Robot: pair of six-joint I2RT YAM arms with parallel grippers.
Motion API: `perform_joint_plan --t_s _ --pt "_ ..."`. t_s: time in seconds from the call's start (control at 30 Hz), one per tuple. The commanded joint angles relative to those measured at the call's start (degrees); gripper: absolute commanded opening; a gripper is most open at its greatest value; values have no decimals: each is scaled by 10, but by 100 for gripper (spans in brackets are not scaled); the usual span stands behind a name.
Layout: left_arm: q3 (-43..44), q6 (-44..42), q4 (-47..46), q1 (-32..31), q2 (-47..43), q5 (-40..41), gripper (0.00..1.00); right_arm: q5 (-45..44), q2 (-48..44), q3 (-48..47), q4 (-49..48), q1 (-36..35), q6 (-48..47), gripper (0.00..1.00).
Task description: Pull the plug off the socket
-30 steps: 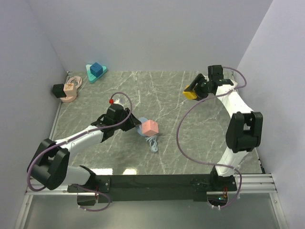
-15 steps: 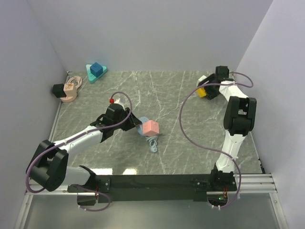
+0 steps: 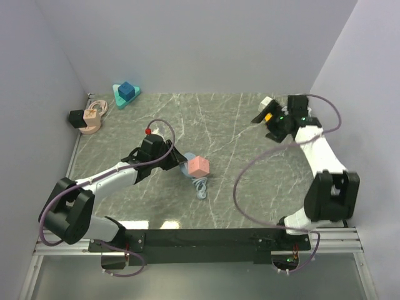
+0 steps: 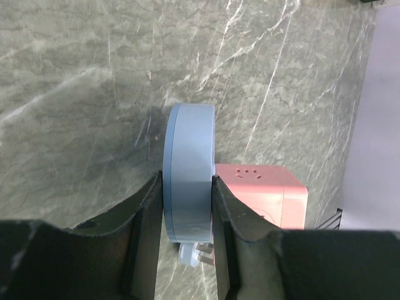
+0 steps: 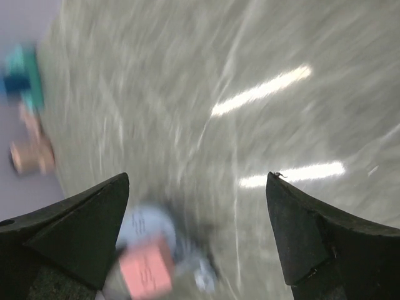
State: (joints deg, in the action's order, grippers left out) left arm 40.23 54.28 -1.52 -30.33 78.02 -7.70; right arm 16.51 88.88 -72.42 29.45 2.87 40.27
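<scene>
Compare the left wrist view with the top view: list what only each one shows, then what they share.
Left wrist only: the fingers pressed on the plug's flat sides, what looks like a prong at its near end, and small holes in the socket's face. Top only: the right gripper, the coiled cable, a blue cube and a second, peach socket at the rear left. Both: plug, socket and table.

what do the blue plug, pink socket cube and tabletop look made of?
Blue plug: likely moulded plastic, matte, with an even colour and soft rounded edges.
Pink socket cube: probably also plastic, satin finish, with small moulded holes on its face.
Tabletop: grey-green with white veins like marble and a light sheen. It could be stone or printed laminate; I can't tell which.
</scene>
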Motion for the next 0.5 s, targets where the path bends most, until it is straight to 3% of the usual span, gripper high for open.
perform_joint_plan --t_s 0.0,0.2,0.47 --pt "29 7 -41 -1 7 -19 1 58 -74 70 24 -87 -109 96" --pt "28 14 -53 -1 12 -31 1 127 -126 170 -60 -207 -97 97" --pt "17 21 -52 -1 -9 -28 1 102 -87 156 -90 -308 -37 98"
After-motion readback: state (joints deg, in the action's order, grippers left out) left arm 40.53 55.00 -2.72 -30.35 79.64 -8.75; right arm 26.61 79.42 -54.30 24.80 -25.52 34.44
